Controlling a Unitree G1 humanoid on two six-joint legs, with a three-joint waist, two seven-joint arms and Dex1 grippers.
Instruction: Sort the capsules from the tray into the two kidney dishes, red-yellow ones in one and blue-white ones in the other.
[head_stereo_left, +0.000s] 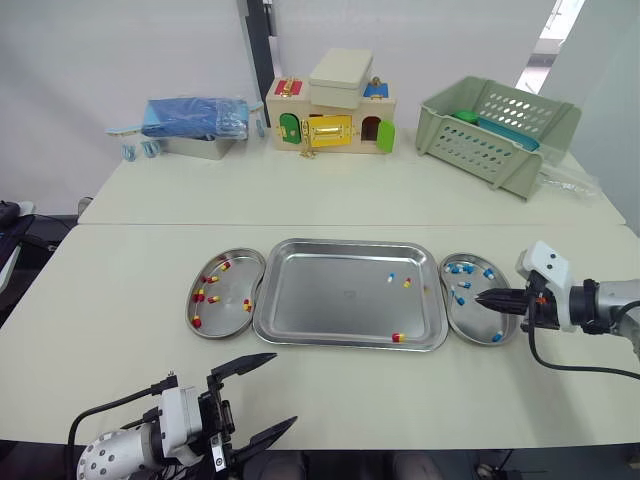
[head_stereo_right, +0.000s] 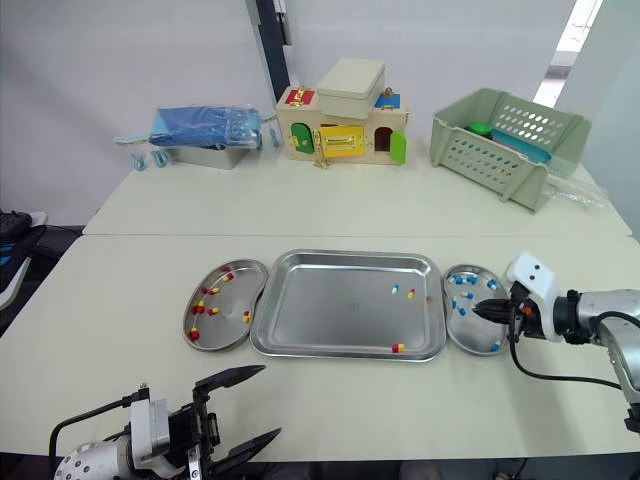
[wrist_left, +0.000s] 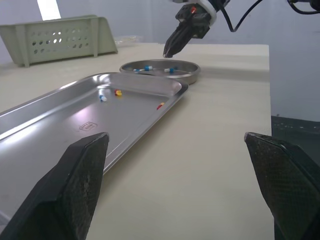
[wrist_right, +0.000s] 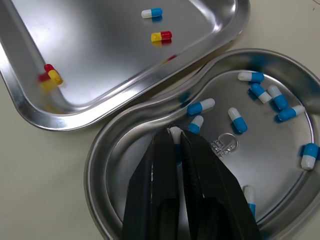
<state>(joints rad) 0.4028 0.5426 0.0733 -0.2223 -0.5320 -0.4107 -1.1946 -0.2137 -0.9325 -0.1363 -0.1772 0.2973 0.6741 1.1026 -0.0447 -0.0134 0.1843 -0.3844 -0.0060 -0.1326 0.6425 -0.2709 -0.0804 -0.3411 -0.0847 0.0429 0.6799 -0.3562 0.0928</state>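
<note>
Right gripper (wrist_right: 175, 133): fingers pressed together, pinching a capsule (wrist_right: 174, 131). Its white end shows at the tips, with blue behind.
Right gripper position: tips low over the right dish (head_stereo_left: 470, 339), on the side nearest the tray (head_stereo_left: 330, 295).
Reason for position: judged to be the drop point. The pinched capsule matches the dish's colour, and a low release should keep it from bouncing out.
Left gripper (head_stereo_left: 283, 388): fingers spread wide, holding nothing, hovering above the near edge of the table (head_stereo_left: 120, 300).
Reason for position: judged to be parked well apart from the dishes, leaving the right arm room to work.
Tray contents: one blue-white capsule (head_stereo_left: 392, 277) just beside a red-yellow capsule (head_stereo_left: 407, 283) toward the right end. A second red-yellow capsule (head_stereo_left: 397, 337) lies against the near rim.
Left dish (head_stereo_left: 232, 292): touching the tray's left side. It holds several red-yellow capsules and no blue-white ones can be seen.
Right dish contents: several loose blue-white capsules, mostly on the far side. No red-yellow ones can be seen.
Task status: judged nearly complete, with three capsules left in the tray and one in the pinch.
</note>
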